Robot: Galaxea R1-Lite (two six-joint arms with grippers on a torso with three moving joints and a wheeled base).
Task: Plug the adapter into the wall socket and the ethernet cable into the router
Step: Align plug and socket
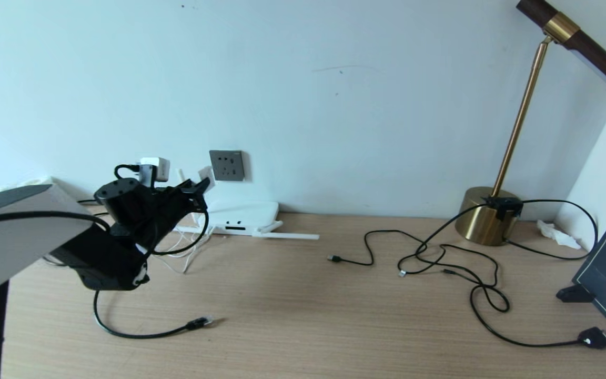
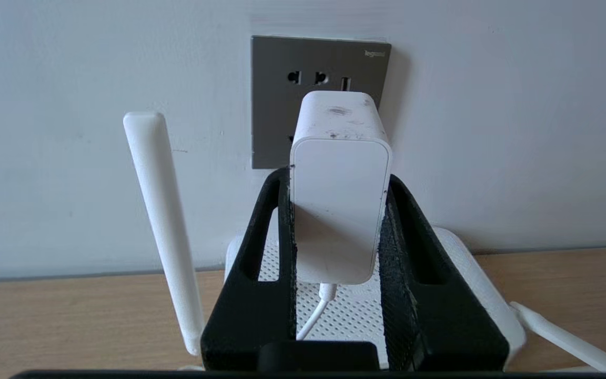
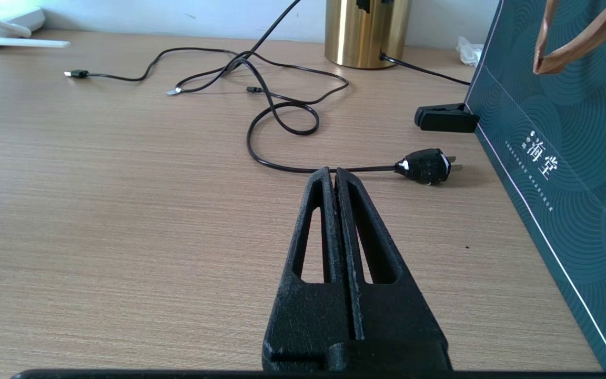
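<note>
1. Table [image 1: 303, 316]: pale wood grain, matt.
2. Adapter [image 2: 341, 210]: smooth white plastic, scuffed on top.
3. Wall socket [image 2: 274, 105]: matt grey plastic.
4. Lamp base [image 1: 479, 221], at three o'clock: glossy brass-coloured metal.
5. Left gripper [image 2: 337, 252]: rough, grainy black fingers [image 2: 403, 273].

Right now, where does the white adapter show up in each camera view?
Head view: adapter left of centre, beside the wall socket.
Left wrist view: adapter central, clamped between the left gripper's fingers, before the wall socket.
Right wrist view: not in it.
Shared landmark: the wall socket.
</note>
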